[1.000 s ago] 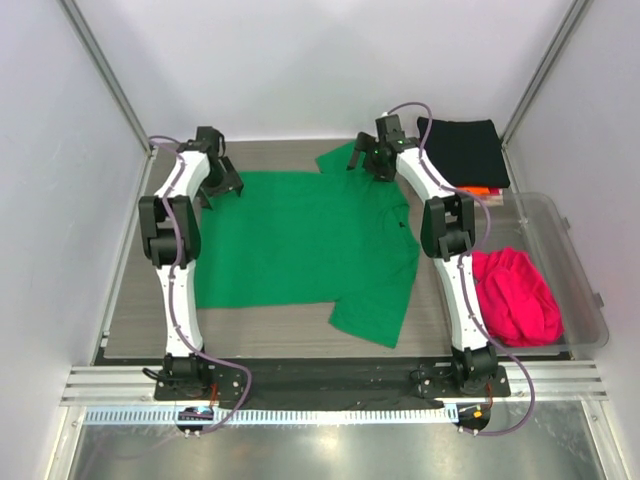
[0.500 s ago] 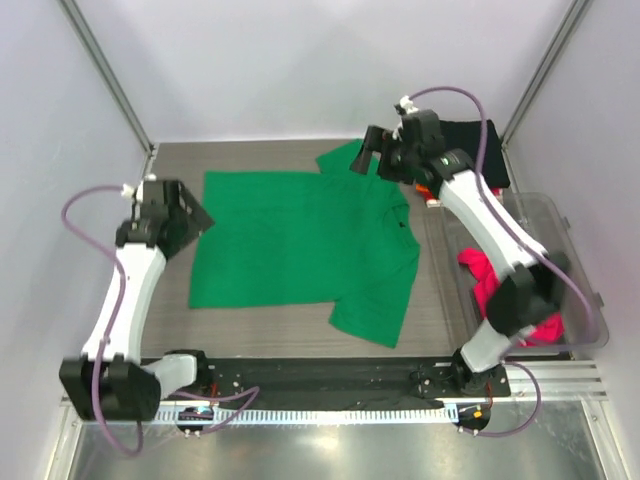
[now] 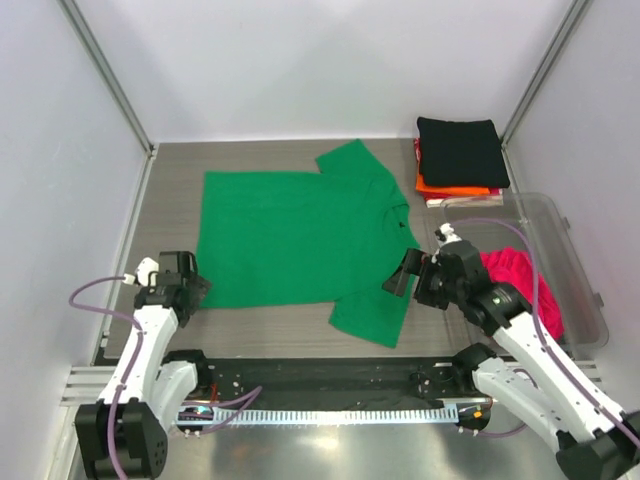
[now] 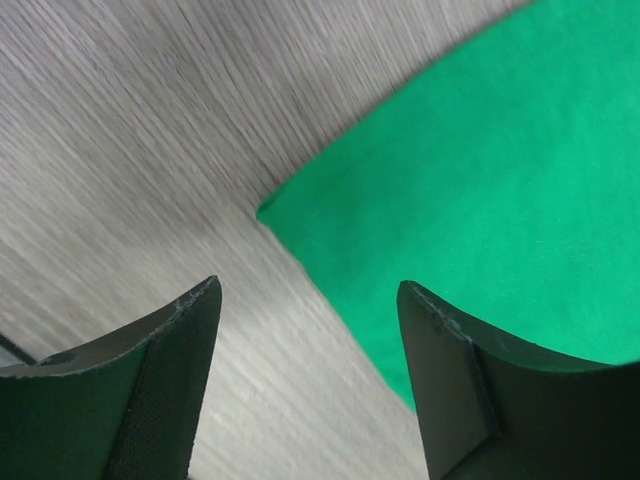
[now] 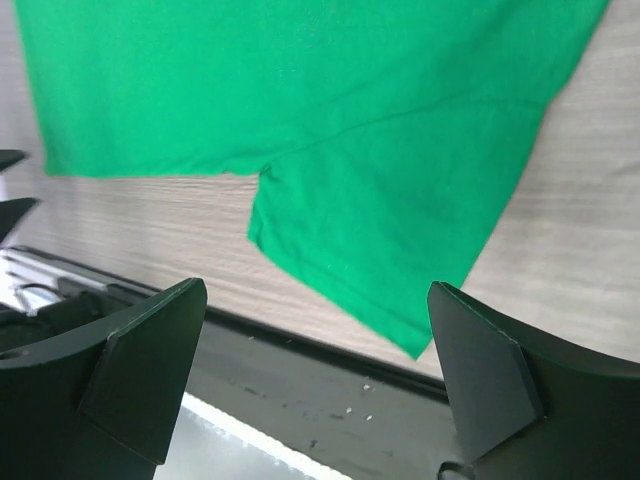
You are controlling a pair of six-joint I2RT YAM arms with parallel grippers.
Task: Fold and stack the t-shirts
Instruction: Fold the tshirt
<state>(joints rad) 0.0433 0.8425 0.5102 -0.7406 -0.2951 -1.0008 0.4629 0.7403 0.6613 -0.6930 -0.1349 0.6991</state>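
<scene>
Both arms have pulled back from the far edge of the green shirt (image 3: 300, 240), where they were a second ago, and are now hanging low over the near side of the table (image 3: 170, 190). The left gripper (image 3: 197, 290) is hovering just off the shirt's near left corner. Its jaws are spread wide with nothing between them, and the left wrist view shows that corner (image 4: 480, 200) lying flat on the wood beyond the left gripper (image 4: 305, 300). The right gripper (image 3: 398, 275) is hovering by the near right sleeve, also wide open and empty. Its own view shows the right gripper (image 5: 312, 300) looking down on the sleeve and hem (image 5: 300, 80). The shirt itself is lying spread out in the middle of the table, much as it was half a second ago.

At the far right corner the black shirt (image 3: 460, 150) is sitting on top of a folded stack, covering most of the orange shirt (image 3: 455, 187) so only its near edge is showing. The pink shirt (image 3: 520, 285) is lying crumpled in the bin (image 3: 560, 225), and the right arm is cutting off part of it. The left wrist view is blurring the wood grain.
</scene>
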